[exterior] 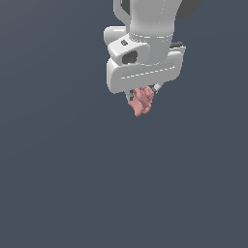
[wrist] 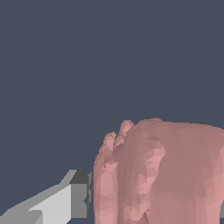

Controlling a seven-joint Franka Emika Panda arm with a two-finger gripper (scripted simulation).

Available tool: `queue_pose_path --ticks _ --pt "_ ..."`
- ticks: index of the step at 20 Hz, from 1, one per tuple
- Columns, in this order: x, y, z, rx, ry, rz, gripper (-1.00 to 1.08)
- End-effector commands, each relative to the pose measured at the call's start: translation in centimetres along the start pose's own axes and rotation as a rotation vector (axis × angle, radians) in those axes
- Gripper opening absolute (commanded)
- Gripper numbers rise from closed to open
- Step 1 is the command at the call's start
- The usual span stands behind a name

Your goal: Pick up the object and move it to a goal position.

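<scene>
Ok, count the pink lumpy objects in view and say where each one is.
1. The pink object sits between the fingers of the white gripper, hanging below it. The wrist view shows the same one close up. No others are visible.

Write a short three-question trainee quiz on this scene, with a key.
1. True or false: the pink object sits between the fingers of the gripper.
2. In the exterior view, which way does the object stick out from the white hand? A) above it B) below it C) to the exterior view's left, clear of it
3. Fill in: in the wrist view, one grey-and-white finger shows beside the object's ______ lobes.

Key: 1 true. 2 B. 3 ridged.
</scene>
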State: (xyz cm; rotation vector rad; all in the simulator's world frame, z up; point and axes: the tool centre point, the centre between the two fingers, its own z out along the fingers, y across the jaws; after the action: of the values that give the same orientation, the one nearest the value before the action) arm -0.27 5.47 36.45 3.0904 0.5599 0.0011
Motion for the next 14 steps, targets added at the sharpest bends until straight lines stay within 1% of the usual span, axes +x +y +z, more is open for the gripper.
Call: queue_pose_path --ticks 1,7,14 --pt "-0.5 -0.6 -2.7 0.000 -0.001 0.000 -1.00" --pt "-1.1 -1.5 -7.6 0.001 -0.001 0.000 -1.00" --pt "-1.4 -2.0 -10.6 0.001 -0.001 0.001 -1.00"
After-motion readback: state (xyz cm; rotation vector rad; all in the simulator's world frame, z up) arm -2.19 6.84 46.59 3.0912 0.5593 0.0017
